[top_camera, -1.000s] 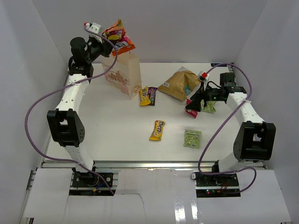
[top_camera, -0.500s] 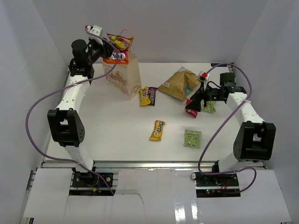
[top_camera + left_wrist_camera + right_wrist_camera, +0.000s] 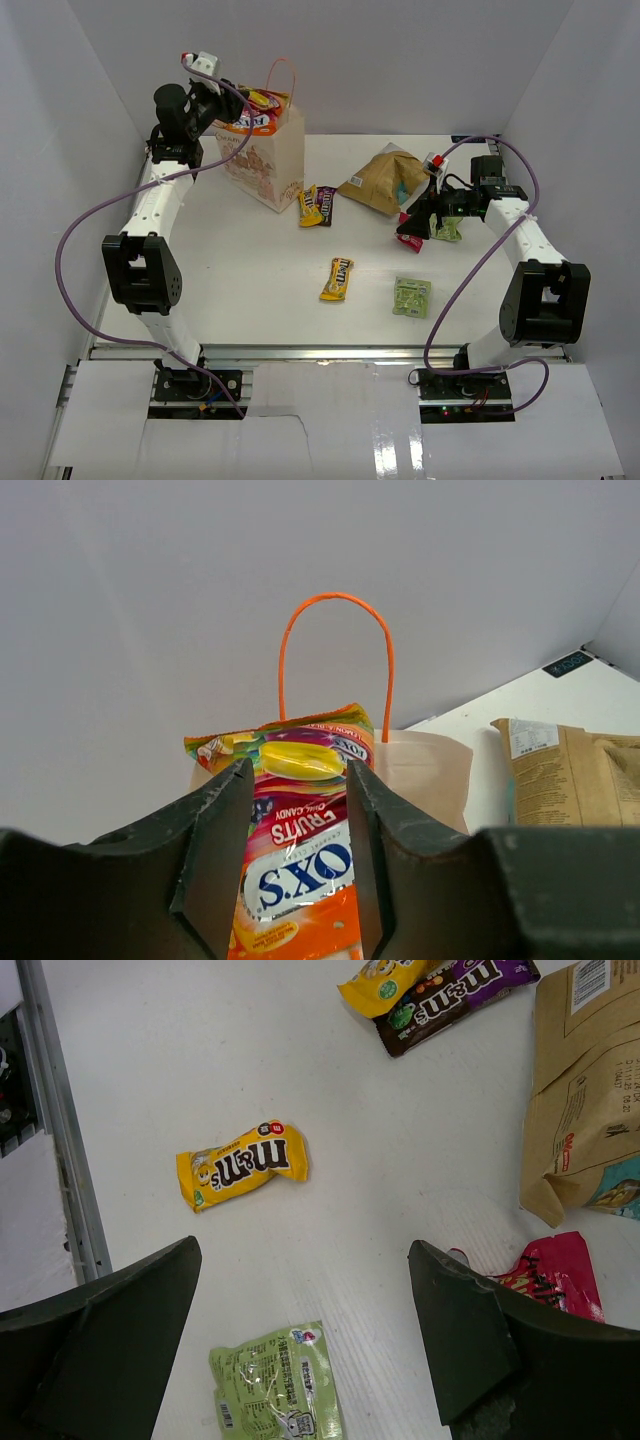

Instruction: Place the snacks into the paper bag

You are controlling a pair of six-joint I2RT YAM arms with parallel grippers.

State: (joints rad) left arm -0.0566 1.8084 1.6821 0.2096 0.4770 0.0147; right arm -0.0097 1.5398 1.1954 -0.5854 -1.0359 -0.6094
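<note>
1. Jaws of my left gripper [image 3: 297, 770] stand apart on either side of an orange candy packet [image 3: 300, 870]. I cannot tell whether they press its edges or only frame it.
2. That packet stands upright in the mouth of the paper bag [image 3: 272, 160], with its top poking above the rim. The bag's orange loop handle [image 3: 335, 598] rises behind it.
3. The bag stands upright at the far left of the table [image 3: 250, 290], and my left gripper is raised level with the bag's top.
4. My right gripper [image 3: 303, 1250] is spread wide with nothing between its fingers, and it hangs over the right side of the table.
5. A red packet [image 3: 555, 1270] lies flat just beside my right finger, touching the corner of the tan chip bag [image 3: 590, 1090].
6. A yellow packet [image 3: 243, 1165] lies alone mid-table, and a light green packet [image 3: 275, 1385] lies nearer the front edge.
7. A dark brown packet [image 3: 455, 990] and a second yellow one [image 3: 385, 982] lie touching each other between the paper bag and the chip bag.
</note>
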